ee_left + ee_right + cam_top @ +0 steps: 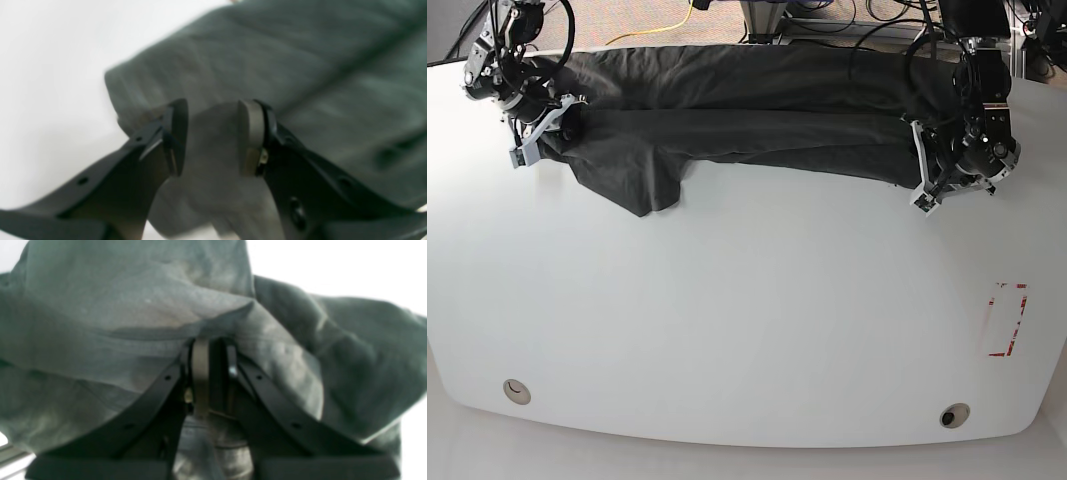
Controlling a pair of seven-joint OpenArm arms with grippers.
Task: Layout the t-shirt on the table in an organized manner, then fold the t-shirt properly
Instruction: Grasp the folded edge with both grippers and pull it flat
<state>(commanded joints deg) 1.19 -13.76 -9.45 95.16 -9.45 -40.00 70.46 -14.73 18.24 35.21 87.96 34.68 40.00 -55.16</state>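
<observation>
The t-shirt point(747, 115) lies stretched in a long, folded band across the far side of the table point(747, 320), running from about 10 o'clock to 2 o'clock in the base view, with one sleeve point(632, 185) hanging toward the table centre near the 10 o'clock end. Right gripper point(213, 350) sits at the 10 o'clock end; its jaws are drawn nearly together with a bunched ridge of cloth pinched between them, both fingers uncovered in front of the fabric. Left gripper point(211, 133) sits at the 2 o'clock end; its jaws stand apart over the shirt's edge, with cloth seen in the gap, and the wrist view is too blurred to show whether the pads touch it. Surroundings: red dashed rectangle point(1005, 320) at roughly 4 o'clock, well apart from the shirt; two grommet holes point(517, 391) at 7 and 5 o'clock along the near edge; cables point(867, 25) and a yellow cord point(667, 25) on the floor beyond the far edge. No legible writing or labels anywhere.
</observation>
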